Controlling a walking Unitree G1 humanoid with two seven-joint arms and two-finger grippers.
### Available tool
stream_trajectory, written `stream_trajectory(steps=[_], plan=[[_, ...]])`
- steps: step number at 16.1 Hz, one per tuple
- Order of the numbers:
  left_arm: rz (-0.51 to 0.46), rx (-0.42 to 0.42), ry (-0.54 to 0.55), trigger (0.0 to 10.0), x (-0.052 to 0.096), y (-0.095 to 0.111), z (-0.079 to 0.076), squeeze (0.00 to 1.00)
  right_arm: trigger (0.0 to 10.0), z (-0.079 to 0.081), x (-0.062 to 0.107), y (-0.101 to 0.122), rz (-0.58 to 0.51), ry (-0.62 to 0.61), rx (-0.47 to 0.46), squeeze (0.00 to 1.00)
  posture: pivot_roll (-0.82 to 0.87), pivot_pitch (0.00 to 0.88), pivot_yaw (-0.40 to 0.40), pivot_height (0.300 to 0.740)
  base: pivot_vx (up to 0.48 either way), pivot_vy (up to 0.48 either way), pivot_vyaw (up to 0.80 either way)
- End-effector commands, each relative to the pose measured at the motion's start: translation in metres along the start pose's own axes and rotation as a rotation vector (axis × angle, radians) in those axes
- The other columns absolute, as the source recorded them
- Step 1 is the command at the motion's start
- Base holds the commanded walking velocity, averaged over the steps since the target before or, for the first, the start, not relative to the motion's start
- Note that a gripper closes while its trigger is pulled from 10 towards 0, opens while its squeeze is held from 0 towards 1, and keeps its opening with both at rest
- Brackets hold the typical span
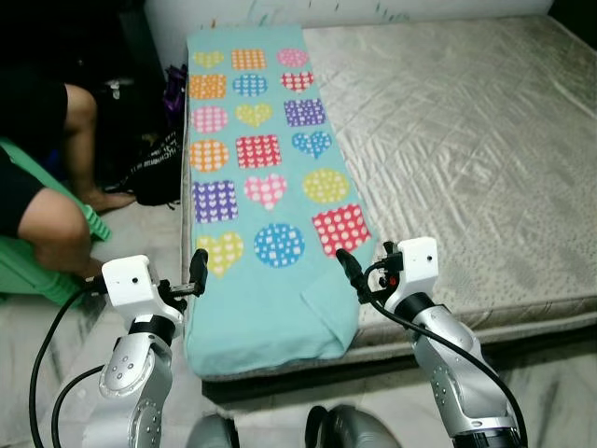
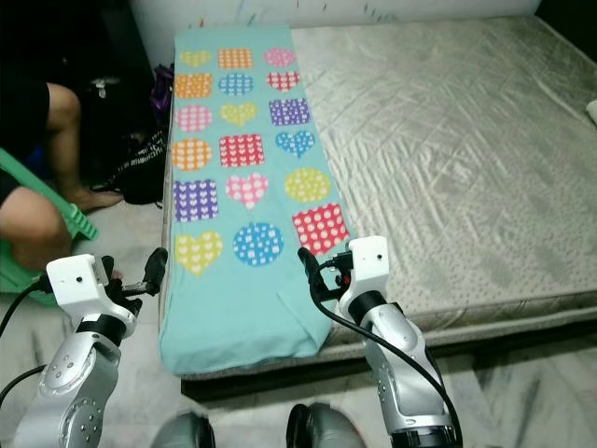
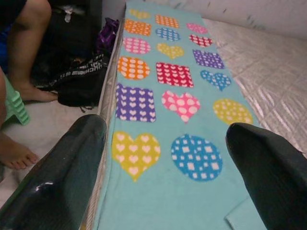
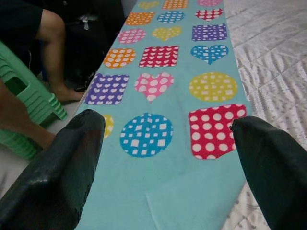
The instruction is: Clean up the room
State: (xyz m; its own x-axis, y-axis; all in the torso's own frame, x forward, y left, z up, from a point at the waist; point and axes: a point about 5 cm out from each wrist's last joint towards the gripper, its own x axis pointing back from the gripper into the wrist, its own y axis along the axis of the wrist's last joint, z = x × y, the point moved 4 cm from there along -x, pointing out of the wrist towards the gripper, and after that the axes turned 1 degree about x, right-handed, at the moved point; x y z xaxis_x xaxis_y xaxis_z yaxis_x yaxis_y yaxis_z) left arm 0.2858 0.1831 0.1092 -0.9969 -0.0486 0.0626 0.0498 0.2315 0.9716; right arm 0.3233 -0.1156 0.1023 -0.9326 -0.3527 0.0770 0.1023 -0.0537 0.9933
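Lying lengthwise along the left edge of the bed [image 1: 466, 140], a folded turquoise blanket [image 1: 266, 280] is seen running from the upper centre of the frame down to the lower centre. It is printed with rows of dotted hearts, circles and squares in orange, pink, purple, yellow, blue and red. Its near end hangs a little over the mattress edge, and a fold corner is raised at its lower right.

The left tool [image 1: 197, 271] is held at the lower left of the frame, just beside the blanket's left edge near the yellow heart. In the left wrist view its two black fingers [image 3: 62, 177] are spread wide apart, with nothing between them and the blanket below.

The right tool [image 1: 352, 273] is held at the lower right of centre, at the blanket's right edge just below the red dotted square. In the right wrist view its fingers [image 4: 57, 167] are likewise spread wide, gripping nothing, with the blue circle and red square seen between them.

The mattress is covered by a pale quilted sheet.

At the left of the frame a person's bare legs [image 1: 56, 219] are seen on a green plastic stool [image 1: 28, 271]. A dark bag [image 1: 154, 173] is set on the floor against the bed's side, near a bare foot.
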Motion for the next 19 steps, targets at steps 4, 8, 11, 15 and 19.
stream_trajectory(steps=[4, 8, 11, 15, 19], plan=[[0.020, -0.018, 0.017, 10.0, 0.0021, -0.0060, 0.0033, 0.00, 10.0, 0.0008, 0.0032, -0.0037, 0.012, 0.006, -0.007, 0.00, -0.12, 0.170, -0.015, 0.581, 0.000, 0.000, 0.00], [-0.008, -0.021, 0.028, 10.0, 0.0024, -0.0013, 0.0058, 0.00, 10.0, 0.0019, 0.0021, -0.0035, 0.011, 0.025, 0.003, 0.00, -0.12, 0.173, -0.017, 0.581, 0.000, 0.000, 0.00], [-0.018, -0.017, 0.027, 10.0, 0.0034, 0.0003, 0.0058, 0.00, 10.0, 0.0031, 0.0016, -0.0028, 0.010, 0.042, 0.021, 0.00, -0.12, 0.177, -0.020, 0.581, 0.000, 0.000, 0.00], [-0.026, -0.016, 0.015, 10.0, 0.0055, 0.0007, 0.0033, 0.00, 10.0, 0.0082, 0.0013, -0.0026, 0.006, 0.081, 0.059, 0.00, -0.12, 0.188, -0.021, 0.581, 0.145, 0.000, 0.00], [-0.024, -0.013, 0.007, 10.0, 0.0062, 0.0013, 0.0014, 0.00, 10.0, 0.0104, 0.0032, -0.0047, 0.010, 0.088, 0.061, 0.00, -0.12, 0.204, -0.021, 0.581, 0.322, 0.000, 0.68]])
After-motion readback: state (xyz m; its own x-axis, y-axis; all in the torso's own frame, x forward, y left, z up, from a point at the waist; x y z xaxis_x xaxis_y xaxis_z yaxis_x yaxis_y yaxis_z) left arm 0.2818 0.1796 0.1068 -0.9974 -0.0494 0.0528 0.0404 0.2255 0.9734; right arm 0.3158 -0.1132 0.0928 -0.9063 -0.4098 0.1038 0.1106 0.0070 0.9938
